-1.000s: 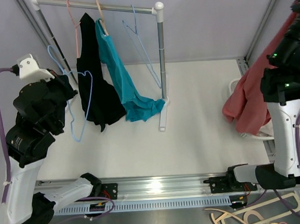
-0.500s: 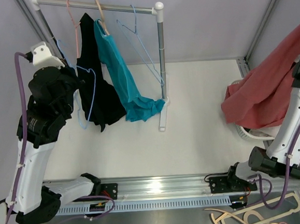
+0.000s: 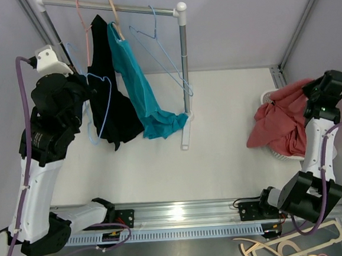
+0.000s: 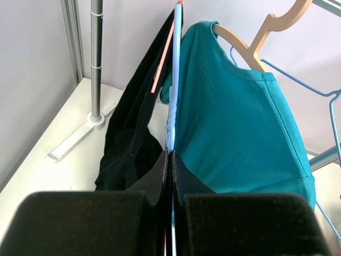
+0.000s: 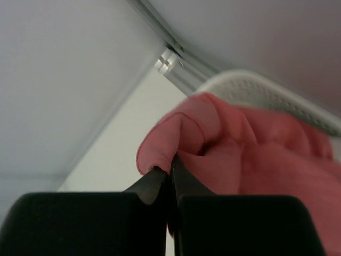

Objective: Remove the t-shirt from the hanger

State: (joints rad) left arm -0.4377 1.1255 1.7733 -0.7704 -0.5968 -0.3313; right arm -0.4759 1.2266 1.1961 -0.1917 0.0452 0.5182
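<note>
A: So, what sits in the white basket (image 5: pixel 266 90)?

B: Part of the salmon-red t-shirt (image 3: pixel 274 126). It is bunched over the basket, just below and ahead of the right gripper (image 5: pixel 171 170). Some cloth spills over the rim on the side away from that gripper. How much lies inside I cannot tell.

A: And the grip?

B: The fingers are pressed together on a rolled fold at the shirt's edge. From that pinch the cloth's long axis runs down and away from the gripper, over the basket.

A: The other arm?

B: The left gripper (image 4: pixel 170 160) is clamped on the wire of a light-blue hanger (image 4: pixel 175 74). The wire rises edge-on, straight out from between the fingers. A black garment (image 4: pixel 133 144) hangs just to that gripper's left. A teal t-shirt (image 4: pixel 234 117) on a wooden hanger (image 4: pixel 256 45) hangs just to its right. Both drape downward.
</note>
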